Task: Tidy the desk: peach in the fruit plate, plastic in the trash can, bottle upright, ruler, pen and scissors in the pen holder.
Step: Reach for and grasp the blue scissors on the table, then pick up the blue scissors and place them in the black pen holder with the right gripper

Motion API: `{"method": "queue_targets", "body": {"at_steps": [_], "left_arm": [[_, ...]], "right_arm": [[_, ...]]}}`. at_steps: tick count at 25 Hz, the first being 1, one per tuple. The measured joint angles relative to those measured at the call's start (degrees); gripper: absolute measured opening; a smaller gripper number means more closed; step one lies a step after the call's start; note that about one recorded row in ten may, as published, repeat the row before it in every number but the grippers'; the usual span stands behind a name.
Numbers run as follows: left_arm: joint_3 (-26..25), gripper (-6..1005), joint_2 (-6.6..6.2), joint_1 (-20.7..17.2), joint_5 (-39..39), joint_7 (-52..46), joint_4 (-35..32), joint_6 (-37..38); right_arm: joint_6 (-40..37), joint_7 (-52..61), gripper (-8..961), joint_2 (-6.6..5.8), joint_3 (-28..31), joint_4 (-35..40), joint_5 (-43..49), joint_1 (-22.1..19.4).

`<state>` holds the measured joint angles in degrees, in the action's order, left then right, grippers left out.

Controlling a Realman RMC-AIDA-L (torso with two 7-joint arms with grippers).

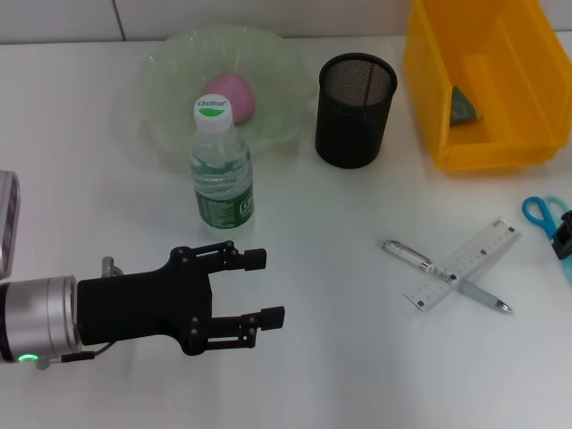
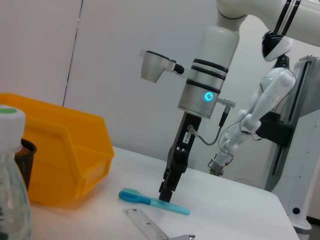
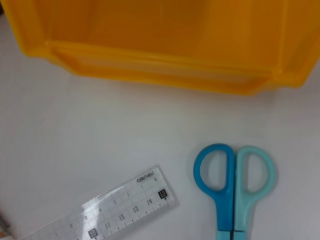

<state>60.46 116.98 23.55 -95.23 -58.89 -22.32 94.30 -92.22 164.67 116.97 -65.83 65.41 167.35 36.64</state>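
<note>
Item: blue scissors [image 3: 232, 187], flat on white counter [image 1: 340, 295] beside yellow trash can [image 1: 483, 80]; right pincer [image 2: 168, 192] poised at blades, grip state indeterminate; risk: skidding off smooth plastic; left pincer [image 1: 259, 288] released, idle near upright bottle [image 1: 221, 165].

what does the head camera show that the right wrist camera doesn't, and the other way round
Only the head view shows the left gripper with fingers apart, the upright bottle, the peach in the fruit plate, the empty-looking pen holder, the pen lying under the ruler, and something dark inside the yellow bin. Only the right wrist view shows both handle loops of the scissors whole. Both share the bin, ruler and scissors on the white table.
</note>
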Motion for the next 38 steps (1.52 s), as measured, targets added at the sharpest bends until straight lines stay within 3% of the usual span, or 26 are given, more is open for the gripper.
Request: {"method": "queue_targets", "body": {"at_steps": [5, 7, 34, 37, 38], "left_arm": [[0.0, 770, 0.0, -0.1, 0.0, 0.0, 0.0, 0.0], [0.0, 770, 0.01, -0.1, 0.0, 0.0, 0.0, 0.0], [0.0, 770, 0.18, -0.3, 0.0, 0.1, 0.0, -0.2], [0.0, 770, 0.18, -0.4, 0.0, 0.1, 0.0, -0.1], [0.0, 770, 0.17, -0.5, 0.0, 0.1, 0.0, 0.0]], "right_arm": [[0.6, 0.0, 458, -0.08, -0.4, -0.7, 0.0, -0.2], [1.0, 0.0, 346, -0.13, -0.4, -1.4, 0.0, -0.1], [3.5, -0.3, 318, 0.14, -1.9, -3.4, 0.0, -0.1], [3.4, -0.4, 195, -0.05, -1.5, -2.5, 0.0, -0.8], [3.4, -0.4, 195, -0.05, -1.5, -2.5, 0.0, -0.8]]}}
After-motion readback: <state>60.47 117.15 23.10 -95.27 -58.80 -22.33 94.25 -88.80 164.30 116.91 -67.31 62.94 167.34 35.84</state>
